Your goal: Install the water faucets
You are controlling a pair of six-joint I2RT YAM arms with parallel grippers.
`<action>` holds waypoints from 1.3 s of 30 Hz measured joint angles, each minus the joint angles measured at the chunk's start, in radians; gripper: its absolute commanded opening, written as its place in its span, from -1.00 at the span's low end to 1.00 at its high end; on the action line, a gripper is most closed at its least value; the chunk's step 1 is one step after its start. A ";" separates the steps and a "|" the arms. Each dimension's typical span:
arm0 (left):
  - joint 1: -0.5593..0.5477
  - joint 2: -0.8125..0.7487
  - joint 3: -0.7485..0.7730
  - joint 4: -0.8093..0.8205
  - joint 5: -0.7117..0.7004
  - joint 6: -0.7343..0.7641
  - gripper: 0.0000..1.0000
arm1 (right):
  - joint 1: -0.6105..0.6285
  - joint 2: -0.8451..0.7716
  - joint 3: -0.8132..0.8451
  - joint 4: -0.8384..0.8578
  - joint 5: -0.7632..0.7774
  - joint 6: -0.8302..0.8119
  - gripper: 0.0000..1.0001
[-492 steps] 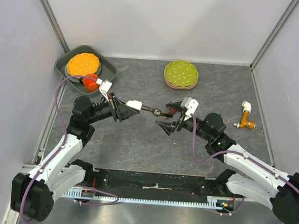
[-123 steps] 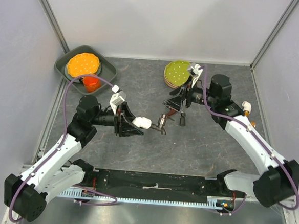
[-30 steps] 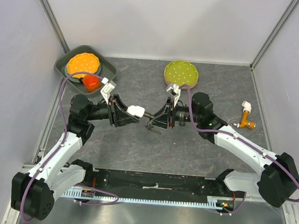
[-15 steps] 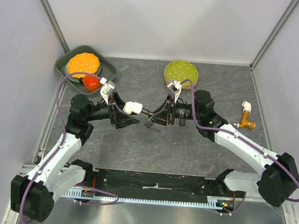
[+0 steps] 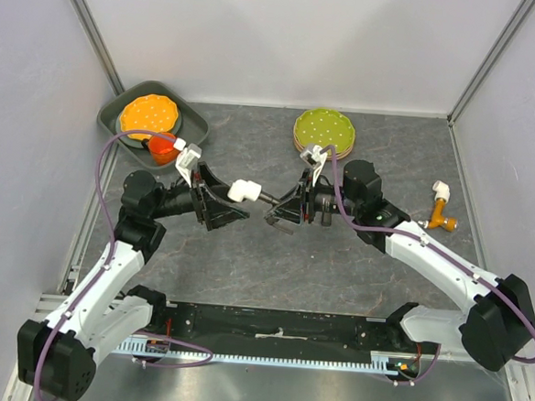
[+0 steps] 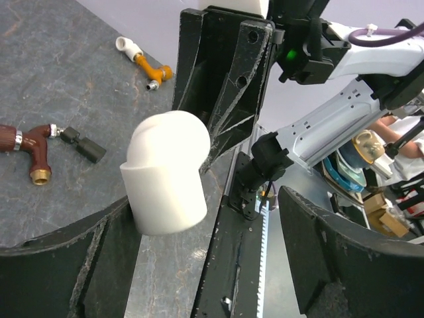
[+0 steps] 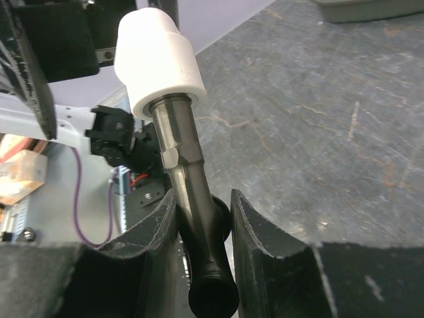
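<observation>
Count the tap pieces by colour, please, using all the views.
white elbow fitting: 1
dark grey tap: 1
reddish-brown tap: 1
orange tap with a white end: 1
Total: 4

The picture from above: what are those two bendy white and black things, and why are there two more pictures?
They are two robot arms. That picture comes from a camera overhead; the other two come from cameras on each wrist. The right end effector, a two-finger hand, pinches a dark grey tap, whose tip sits in a white elbow fitting. The left end effector stands open around that fitting. On the table lie green dotted plates, a reddish-brown tap and an orange tap.
</observation>
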 measured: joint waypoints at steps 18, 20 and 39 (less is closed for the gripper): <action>0.003 0.062 0.010 -0.075 -0.075 -0.045 0.68 | -0.001 -0.008 0.002 -0.101 0.122 -0.130 -1.00; 0.010 0.082 0.018 -0.100 -0.087 -0.045 0.68 | -0.001 -0.010 0.002 -0.105 0.122 -0.135 -1.00; 0.035 0.154 0.014 0.028 -0.005 -0.191 0.52 | 0.021 -0.023 0.002 -0.106 0.117 -0.206 -1.00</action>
